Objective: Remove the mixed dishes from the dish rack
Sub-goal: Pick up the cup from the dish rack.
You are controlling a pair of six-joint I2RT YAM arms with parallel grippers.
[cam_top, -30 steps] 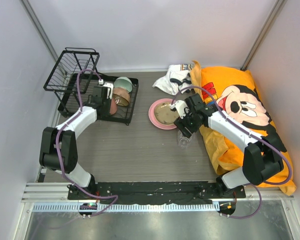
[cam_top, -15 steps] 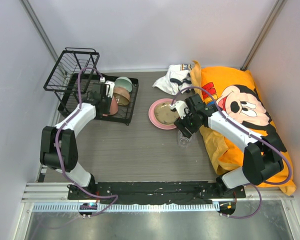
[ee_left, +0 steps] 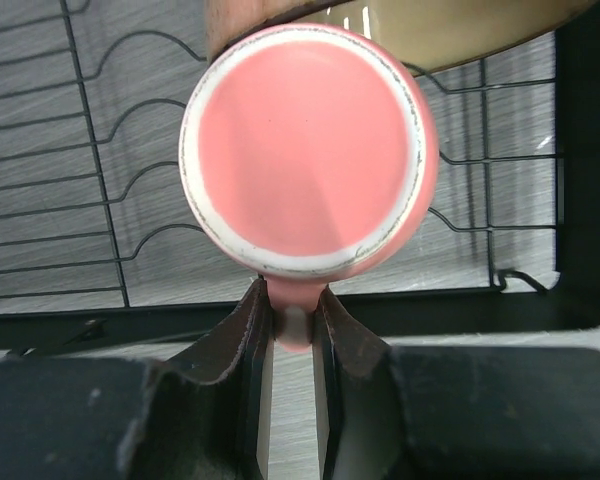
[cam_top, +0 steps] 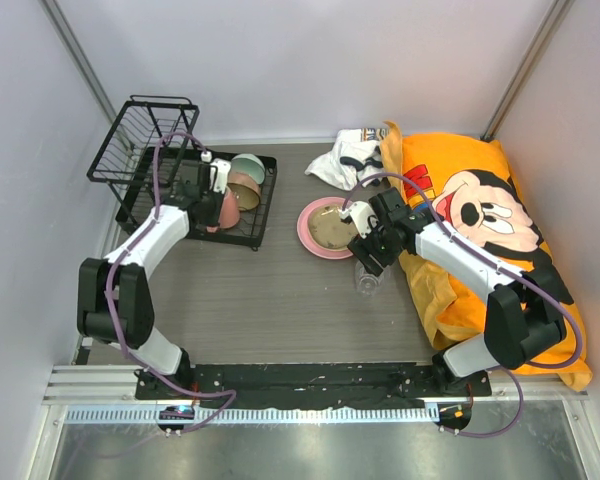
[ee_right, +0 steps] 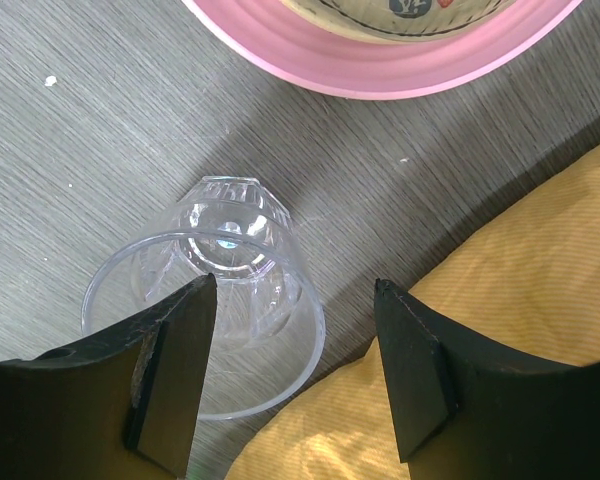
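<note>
Left pincer (ee_left: 292,305) edged back, gripping pink mug (ee_left: 308,150) by handle | right pincer (ee_right: 295,295) open over glass cup (ee_right: 220,260)

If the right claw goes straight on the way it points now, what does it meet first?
Probably the glass cup: it stands just ahead of the open right claw, partly between its jaws. Depth is unclear; behind it lies the table.
</note>
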